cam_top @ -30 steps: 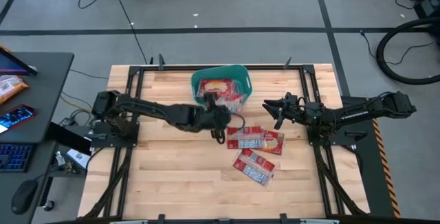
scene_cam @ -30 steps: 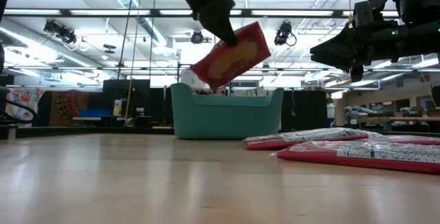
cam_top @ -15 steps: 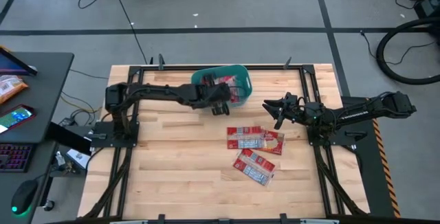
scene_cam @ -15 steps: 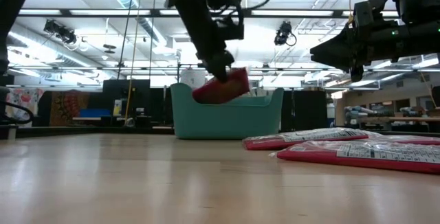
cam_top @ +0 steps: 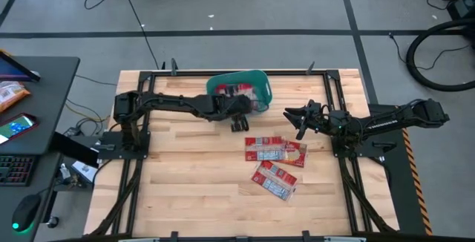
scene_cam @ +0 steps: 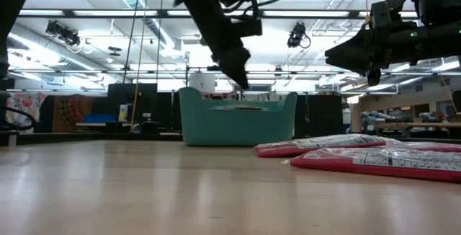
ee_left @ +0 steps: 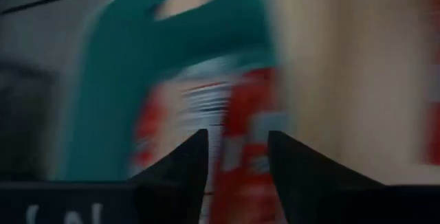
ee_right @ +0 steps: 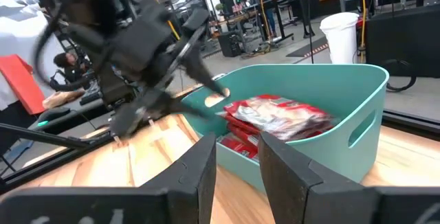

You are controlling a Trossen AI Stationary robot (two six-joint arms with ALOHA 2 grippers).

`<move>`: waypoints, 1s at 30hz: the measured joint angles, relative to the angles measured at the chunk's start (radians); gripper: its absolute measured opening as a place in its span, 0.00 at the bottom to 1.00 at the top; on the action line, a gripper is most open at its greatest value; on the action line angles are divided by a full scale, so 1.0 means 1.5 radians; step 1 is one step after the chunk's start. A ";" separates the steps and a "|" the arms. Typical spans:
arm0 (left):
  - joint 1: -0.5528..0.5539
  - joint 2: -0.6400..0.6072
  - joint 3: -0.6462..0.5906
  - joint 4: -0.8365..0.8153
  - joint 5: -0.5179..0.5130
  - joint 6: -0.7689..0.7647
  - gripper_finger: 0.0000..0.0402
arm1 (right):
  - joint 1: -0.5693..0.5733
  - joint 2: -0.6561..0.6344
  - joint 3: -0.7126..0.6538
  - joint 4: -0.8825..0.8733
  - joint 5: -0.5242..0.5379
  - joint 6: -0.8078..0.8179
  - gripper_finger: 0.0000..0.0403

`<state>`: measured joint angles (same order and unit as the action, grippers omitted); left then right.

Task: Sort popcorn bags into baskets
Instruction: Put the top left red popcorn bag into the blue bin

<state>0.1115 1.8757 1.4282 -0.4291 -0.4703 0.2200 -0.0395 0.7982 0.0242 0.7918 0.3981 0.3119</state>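
Note:
The teal basket [cam_top: 214,86] stands at the table's far middle, and several red popcorn bags [ee_right: 282,117] lie in it. My left gripper [cam_top: 239,122] hovers open and empty just at the basket's near side, above rim height in the low view [scene_cam: 241,80]. Its wrist view looks down on the basket [ee_left: 124,80] and the bags [ee_left: 237,107]. Three red bags lie flat on the wood, two overlapping nearer the middle and one [cam_top: 273,180] nearer the front edge. My right gripper [cam_top: 293,116] is open and empty in the air to the right of the basket.
Black frame rails [cam_top: 141,123] run along the table's left and right sides. A dark desk [cam_top: 37,101] with a phone and an orange packet [cam_top: 11,93] stands beyond the left edge. Bare wood [cam_top: 185,182] lies at the near left.
My left gripper has carried a red bag toward the far edge and down to the basket's rim, and it has let the bag go. The bag now lies in the basket. The gripper has drawn back a little toward the near side.

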 joint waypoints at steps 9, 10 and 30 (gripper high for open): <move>-0.055 0.032 0.000 0.090 0.307 -0.020 0.43 | 0.000 0.000 0.000 0.000 0.000 0.000 0.29; -0.062 0.041 -0.001 0.097 0.307 -0.021 0.43 | 0.000 0.000 0.000 0.000 0.000 0.000 0.29; -0.167 0.158 0.000 0.046 0.154 -0.104 0.53 | 0.000 0.001 0.000 0.000 0.000 0.000 0.29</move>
<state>-0.1388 2.1132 1.4277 -0.3595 -0.2386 0.0641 -0.0395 0.7990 0.0246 0.7917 0.3981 0.3119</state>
